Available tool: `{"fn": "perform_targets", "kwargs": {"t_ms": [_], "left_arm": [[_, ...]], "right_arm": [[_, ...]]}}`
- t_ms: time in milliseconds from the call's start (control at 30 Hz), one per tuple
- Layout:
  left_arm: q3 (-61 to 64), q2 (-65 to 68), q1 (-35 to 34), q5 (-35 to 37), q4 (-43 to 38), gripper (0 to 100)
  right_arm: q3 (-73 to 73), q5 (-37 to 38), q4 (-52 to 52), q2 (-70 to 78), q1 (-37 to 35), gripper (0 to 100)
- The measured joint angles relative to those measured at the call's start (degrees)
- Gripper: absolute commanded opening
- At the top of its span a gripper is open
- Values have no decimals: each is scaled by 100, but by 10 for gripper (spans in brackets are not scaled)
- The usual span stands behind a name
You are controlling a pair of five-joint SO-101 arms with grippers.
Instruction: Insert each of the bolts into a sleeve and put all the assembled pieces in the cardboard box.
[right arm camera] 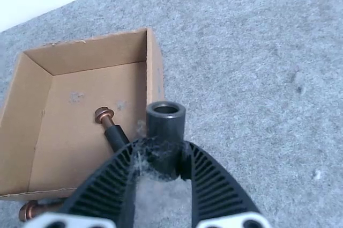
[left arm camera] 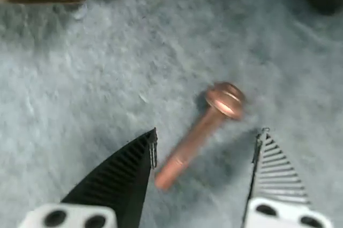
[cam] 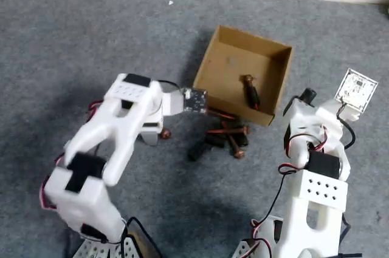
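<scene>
- My left pincer [left arm camera: 208, 132], wide open, straddles a bolt [left arm camera: 194, 141] on the carpet [left arm camera: 80, 78] near the box [right arm camera: 96, 51].
- My right pincer [right arm camera: 163, 148] clamps a sleeve [right arm camera: 165, 123] upright beside the box.
- Risk: the bolt lies slantwise between my jaws; closing may roll it away or seize it crooked.

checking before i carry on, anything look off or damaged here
Nothing stands out. The cardboard box sits upright and undamaged with one assembled piece inside; loose bolts and sleeves lie jumbled just outside its wall.
</scene>
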Motion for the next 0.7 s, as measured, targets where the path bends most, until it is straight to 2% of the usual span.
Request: {"fn": "perform_targets", "kwargs": {"t_ms": [167,300,467,700], "left_arm": [[-862,941,26,79,281,135],[-993,1301,193,97,360,34],[-1020,1354,378,105,501,18],[-1178,993,404,105,1222,5]], "right_arm": [[0,0,0,0,0,7],[0,0,0,0,0,7],[0,0,0,0,0,7],[0,0,0,0,0,6]]}}
